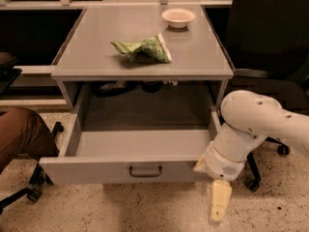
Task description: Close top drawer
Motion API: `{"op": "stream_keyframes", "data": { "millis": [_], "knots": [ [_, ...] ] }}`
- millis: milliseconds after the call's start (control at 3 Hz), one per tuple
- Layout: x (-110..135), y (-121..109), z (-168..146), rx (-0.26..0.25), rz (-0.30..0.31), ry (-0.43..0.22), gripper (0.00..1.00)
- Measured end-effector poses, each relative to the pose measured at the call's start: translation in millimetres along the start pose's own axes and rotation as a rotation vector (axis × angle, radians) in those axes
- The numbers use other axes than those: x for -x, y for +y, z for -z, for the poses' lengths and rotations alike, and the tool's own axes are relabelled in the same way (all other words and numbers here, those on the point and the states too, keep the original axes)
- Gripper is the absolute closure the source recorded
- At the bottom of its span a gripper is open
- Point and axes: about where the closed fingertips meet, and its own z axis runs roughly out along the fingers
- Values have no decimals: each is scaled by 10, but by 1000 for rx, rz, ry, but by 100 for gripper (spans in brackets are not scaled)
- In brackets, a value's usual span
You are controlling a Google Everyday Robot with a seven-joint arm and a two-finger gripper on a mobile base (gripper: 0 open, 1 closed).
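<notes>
Top drawer [140,146] is pulled well out of the grey cabinet [87,57] toward the camera, so it's open, and the front of the tray looks bare. Its front panel faces the camera at the cabinet's near side, with a small dark loop handle [145,170] at the centre of the panel. The gripper [218,204] is off the cabinet's near right corner, just in front of the right end of the drawer front. It sits lower than the handle and points down at the speckled floor [120,209]. The claw is wide open, and it isn't visibly grasping anything. One of the gripper's cream fingers sits right at the drawer front's right end; contact or a gap, can't tell. The white arm [251,124] comes in from the cabinet's right side, and its elbow is beside the drawer's right wall. On the cabinet top there's a crumpled green bag [142,48] near the middle and a small pale bowl [178,17] toward the far right corner. Dark items [116,87] sit inside the tray at its back, too dim to identify. A black chair [270,37] is on the cabinet's right. On its left are a person's brown-trousered leg [19,134] and a chair caster [35,190].
</notes>
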Motion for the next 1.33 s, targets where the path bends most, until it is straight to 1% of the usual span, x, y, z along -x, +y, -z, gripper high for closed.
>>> {"op": "stream_keyframes", "data": {
  "millis": [333, 667, 1000, 1333],
  "knots": [
    [128, -391, 19, -56, 19, -18, 0],
    [204, -656, -1, -144, 13, -22, 0],
    [204, -656, -1, -144, 13, -22, 0],
    [194, -794, 3, -147, 17, -22, 0]
  ]
}}
